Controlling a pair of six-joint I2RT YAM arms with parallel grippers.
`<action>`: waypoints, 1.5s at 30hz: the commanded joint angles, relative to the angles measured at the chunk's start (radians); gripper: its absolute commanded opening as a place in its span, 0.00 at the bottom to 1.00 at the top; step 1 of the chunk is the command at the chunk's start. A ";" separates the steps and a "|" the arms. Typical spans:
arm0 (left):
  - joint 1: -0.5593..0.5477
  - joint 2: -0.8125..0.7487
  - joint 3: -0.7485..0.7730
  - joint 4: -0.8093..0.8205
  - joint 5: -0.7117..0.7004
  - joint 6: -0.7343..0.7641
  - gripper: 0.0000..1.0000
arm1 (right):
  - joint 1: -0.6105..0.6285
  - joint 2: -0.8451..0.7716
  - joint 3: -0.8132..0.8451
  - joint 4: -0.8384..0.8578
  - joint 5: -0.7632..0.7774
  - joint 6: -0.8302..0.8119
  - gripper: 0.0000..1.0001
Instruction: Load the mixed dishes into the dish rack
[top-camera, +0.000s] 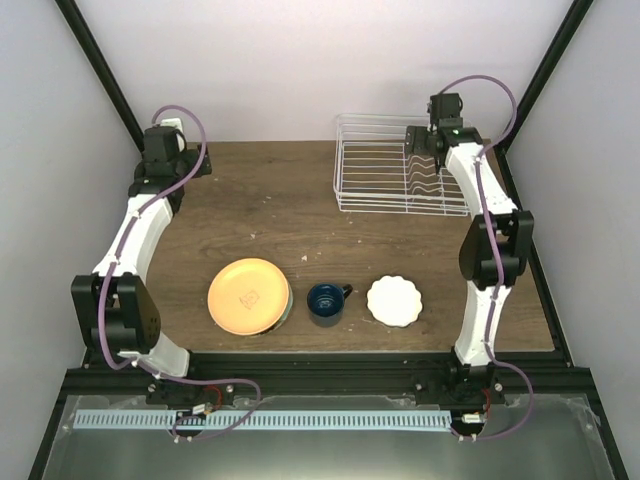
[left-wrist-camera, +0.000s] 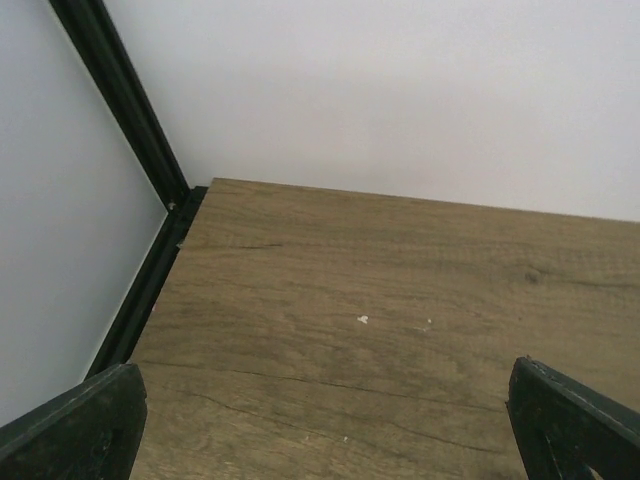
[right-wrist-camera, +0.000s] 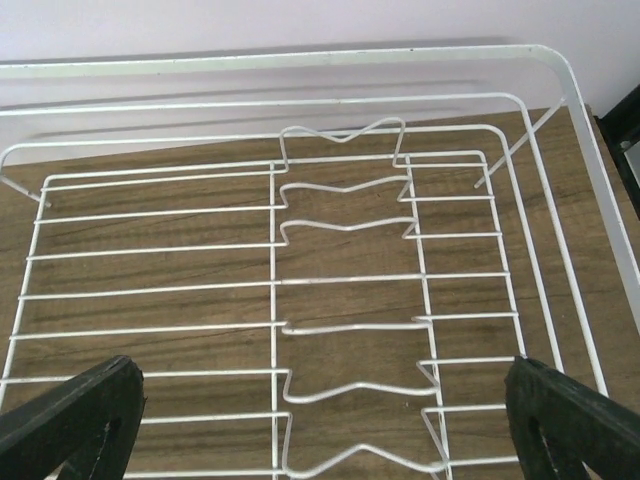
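The round orange-yellow plate (top-camera: 248, 296) lies at the front left of the table. A thin pale rim shows under its right edge; the mint-green plate's face is hidden. The dark blue mug (top-camera: 326, 302) stands upright beside it, handle to the right. The small white scalloped dish (top-camera: 394, 301) lies right of the mug. The white wire dish rack (top-camera: 380, 180) stands at the back right and holds nothing (right-wrist-camera: 340, 250). My right gripper (top-camera: 425, 155) hovers open over the rack's right part (right-wrist-camera: 320, 430). My left gripper (top-camera: 170, 135) is open and empty at the back left corner (left-wrist-camera: 325, 440).
Black frame posts (left-wrist-camera: 120, 90) run up at both back corners, with pale walls behind. The wooden tabletop (left-wrist-camera: 380, 300) under my left gripper carries only a few white specks. The arms' bases stand at the near edge.
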 joint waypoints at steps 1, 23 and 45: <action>-0.003 0.049 0.067 -0.075 0.042 0.096 1.00 | 0.003 0.100 0.157 -0.178 0.035 0.036 1.00; -0.003 0.081 0.054 -0.093 0.102 0.094 1.00 | 0.052 0.234 0.239 -0.282 0.162 -0.003 1.00; -0.003 0.094 0.045 -0.092 0.122 0.084 1.00 | 0.012 0.272 0.128 -0.262 0.133 0.032 1.00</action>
